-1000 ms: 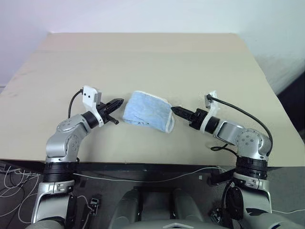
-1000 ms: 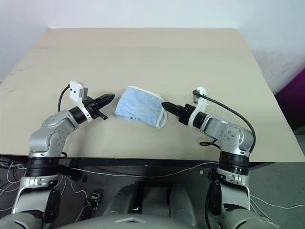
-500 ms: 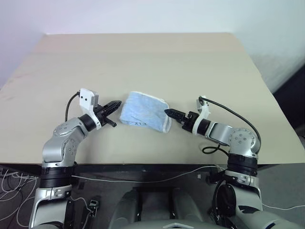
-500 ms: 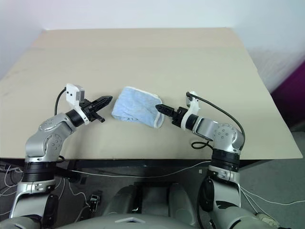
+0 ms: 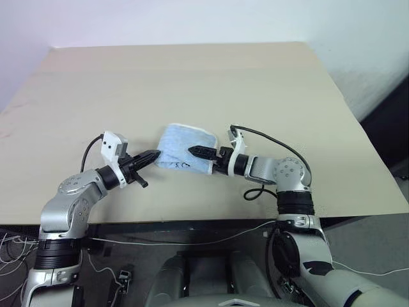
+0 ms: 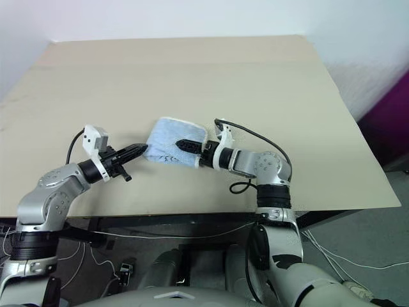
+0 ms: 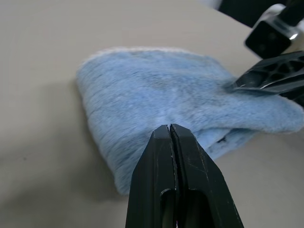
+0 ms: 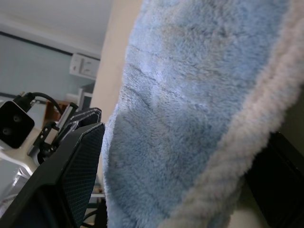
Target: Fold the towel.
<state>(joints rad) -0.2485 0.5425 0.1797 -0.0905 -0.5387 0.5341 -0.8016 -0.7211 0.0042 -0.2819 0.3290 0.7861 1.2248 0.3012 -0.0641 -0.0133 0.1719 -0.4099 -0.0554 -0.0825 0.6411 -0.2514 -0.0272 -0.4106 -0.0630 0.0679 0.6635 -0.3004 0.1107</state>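
We see the right pincer (image 5: 195, 151) now reached in over the towel (image 5: 182, 148), jaws spread around it, no longer just beside its edge

The towel (image 5: 185, 148) lies folded on the table (image 5: 192, 77), toward its near edge. The left gripper (image 5: 153, 155) sits just left of the towel, at its near left corner. The right gripper (image 5: 195, 151) reaches in from the towel's right, its tip over the towel's near part.
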